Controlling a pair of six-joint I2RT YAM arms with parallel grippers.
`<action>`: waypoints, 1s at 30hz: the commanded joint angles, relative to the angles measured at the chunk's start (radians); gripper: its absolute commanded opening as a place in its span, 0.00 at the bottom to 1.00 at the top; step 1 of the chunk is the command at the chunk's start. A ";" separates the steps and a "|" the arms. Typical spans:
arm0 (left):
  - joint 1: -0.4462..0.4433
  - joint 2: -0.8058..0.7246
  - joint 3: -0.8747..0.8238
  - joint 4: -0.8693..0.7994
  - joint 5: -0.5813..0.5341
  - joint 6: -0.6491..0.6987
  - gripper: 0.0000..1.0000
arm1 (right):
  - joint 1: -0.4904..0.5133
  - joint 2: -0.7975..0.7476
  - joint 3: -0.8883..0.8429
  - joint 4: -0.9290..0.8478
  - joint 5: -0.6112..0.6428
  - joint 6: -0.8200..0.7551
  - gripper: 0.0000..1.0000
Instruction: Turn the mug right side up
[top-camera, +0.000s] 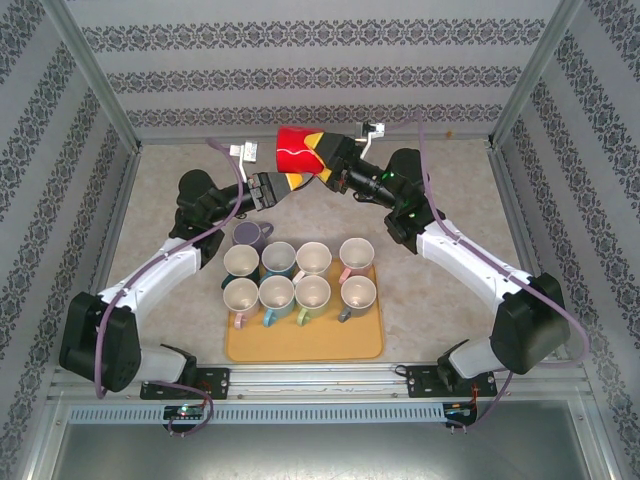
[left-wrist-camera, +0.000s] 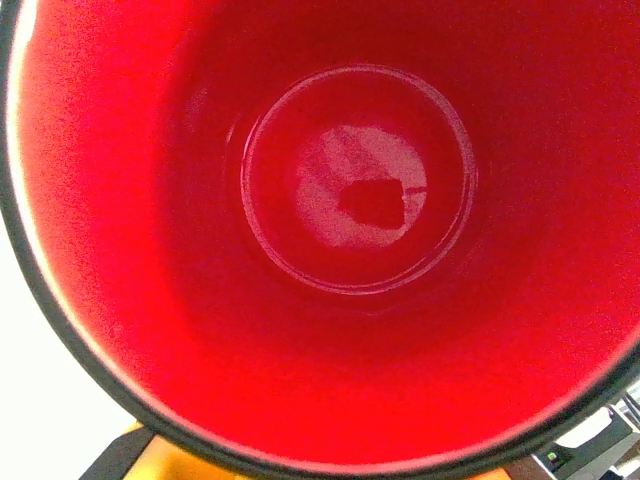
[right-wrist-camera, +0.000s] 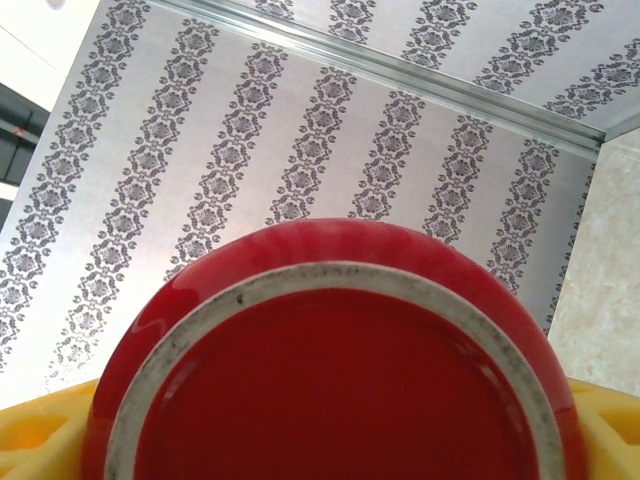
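Note:
The red mug (top-camera: 293, 148) with a white wavy line hangs in the air over the back of the table, tipped on its side. My right gripper (top-camera: 320, 160) is closed around its base end; the mug's unglazed foot ring and red bottom (right-wrist-camera: 340, 400) face that camera, with yellow fingers (right-wrist-camera: 40, 440) at either side. My left gripper (top-camera: 288, 184) comes up from the lower left and is shut on the handle. In the left wrist view I look straight into the red inside of the mug (left-wrist-camera: 350, 200), and a yellow finger (left-wrist-camera: 175, 465) shows just below the dark rim.
An orange tray (top-camera: 305, 345) near the table's front holds several upright pastel mugs (top-camera: 312, 258). A purple mug (top-camera: 247, 234) stands on the table by the tray's back left corner. Patterned walls with metal posts close in the back and both sides.

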 joint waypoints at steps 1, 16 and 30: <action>-0.008 -0.029 0.033 -0.013 -0.018 0.052 0.00 | 0.041 -0.013 -0.002 0.080 -0.052 -0.007 0.43; -0.009 -0.077 0.015 -0.059 -0.027 0.084 0.00 | 0.042 -0.021 -0.006 0.098 -0.050 0.005 0.63; -0.024 -0.310 0.061 -0.523 -0.099 0.341 0.00 | -0.078 -0.232 -0.059 -0.130 -0.004 -0.202 0.98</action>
